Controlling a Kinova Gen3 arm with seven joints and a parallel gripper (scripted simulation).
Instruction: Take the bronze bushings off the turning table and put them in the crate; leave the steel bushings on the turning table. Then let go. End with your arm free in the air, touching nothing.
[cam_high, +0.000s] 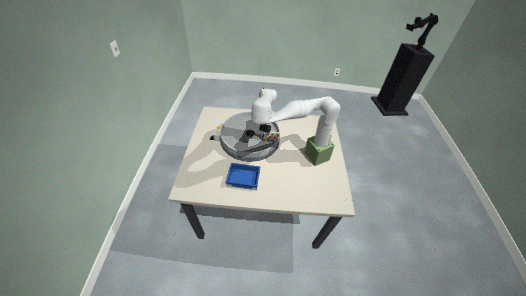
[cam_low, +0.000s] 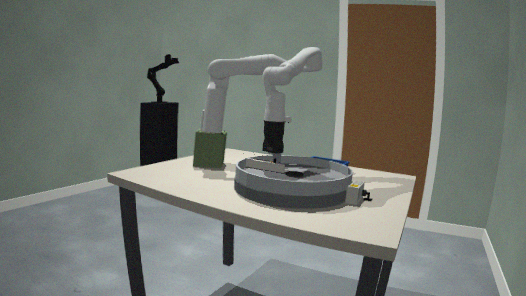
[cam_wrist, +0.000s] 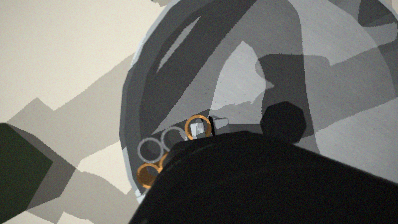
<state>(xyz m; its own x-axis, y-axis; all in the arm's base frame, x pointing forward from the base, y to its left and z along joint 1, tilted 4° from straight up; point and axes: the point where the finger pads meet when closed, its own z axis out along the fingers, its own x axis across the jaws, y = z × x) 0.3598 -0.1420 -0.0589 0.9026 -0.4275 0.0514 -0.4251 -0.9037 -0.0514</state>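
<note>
Claw (cam_high: 265, 129) (cam_low: 276, 159) (cam_wrist: 206, 124) is narrow, pinched on the wall of a bronze bushing (cam_wrist: 187, 127), one finger inside the ring and one outside, low over the turning table (cam_high: 231, 140) (cam_low: 295, 192) (cam_wrist: 350, 60). Left of it in the wrist view, two steel bushings (cam_wrist: 139, 150) and more bronze ones (cam_wrist: 146, 176), partly hidden by the dark claw housing, sit near the rim. From the top, the blue crate (cam_high: 243, 176) (cam_low: 331, 160) stands on the near side of the table (cam_high: 295, 192) (cam_low: 250, 215), apart from the turning table.
</note>
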